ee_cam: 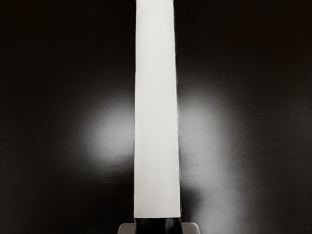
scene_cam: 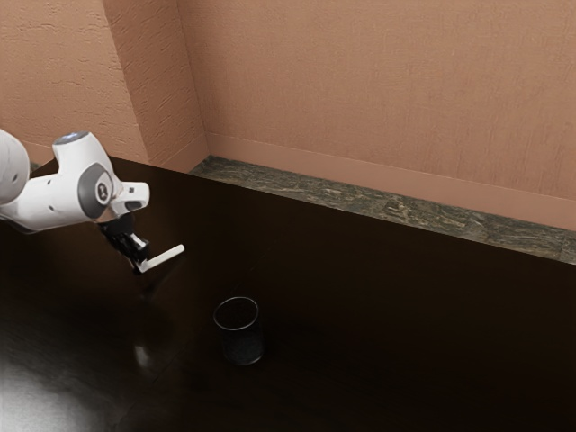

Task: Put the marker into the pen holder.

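My gripper point(scene_cam: 140, 266) is at the exterior view's left, shut on the marker point(scene_cam: 165, 258), a white stick that juts from the fingertips toward the exterior view's right, its far end tilted up. The wrist view has the marker's white body point(ee_cam: 156, 112) running away from the gripper point(ee_cam: 158, 228), with a fingertip on each side of its black end. The pen holder point(scene_cam: 243, 349), a clear round cup with a thin rim, stands upright on the table, apart from the marker and off toward the exterior view's lower middle.
The dark, glossy table point(scene_cam: 387, 315) reflects light at the exterior view's lower left. Its far edge runs diagonally before a stone-patterned floor point(scene_cam: 396, 210) and a salmon-coloured wall point(scene_cam: 378, 81).
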